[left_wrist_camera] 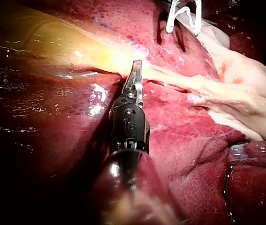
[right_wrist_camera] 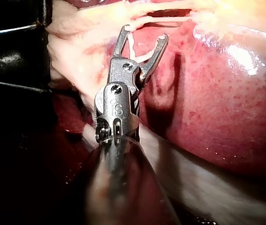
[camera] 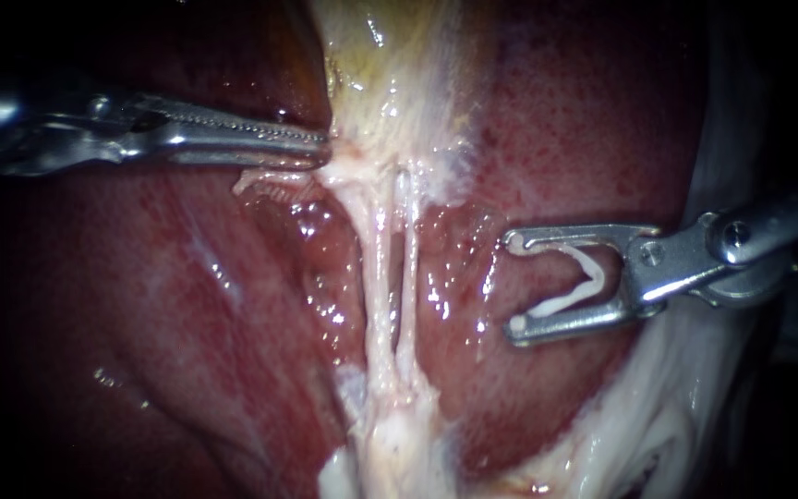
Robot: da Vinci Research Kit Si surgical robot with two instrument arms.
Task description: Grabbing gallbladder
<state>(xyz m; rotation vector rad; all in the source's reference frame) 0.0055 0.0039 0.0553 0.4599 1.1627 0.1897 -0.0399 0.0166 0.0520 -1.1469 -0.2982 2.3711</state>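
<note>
The gallbladder (camera: pixel 399 65) is the pale yellow bag at the top middle of the endoscope view, lying on the dark red liver (camera: pixel 584 120). It gets thin at its lower end, and two thin white tubes (camera: pixel 376 268) run down from there, side by side. The left instrument (camera: pixel 325 150) comes in from the left. Its claw is closed, the two halves lying together with nothing seen between them. Its tip touches the left edge of the gallbladder's thin end, just above the tubes. The right instrument (camera: pixel 514 284) is to the right of the tubes, near them but not touching. Its claw stands wide apart and holds a bent white clip (camera: pixel 588 277) between its two halves, with the mouth facing the tubes
</note>
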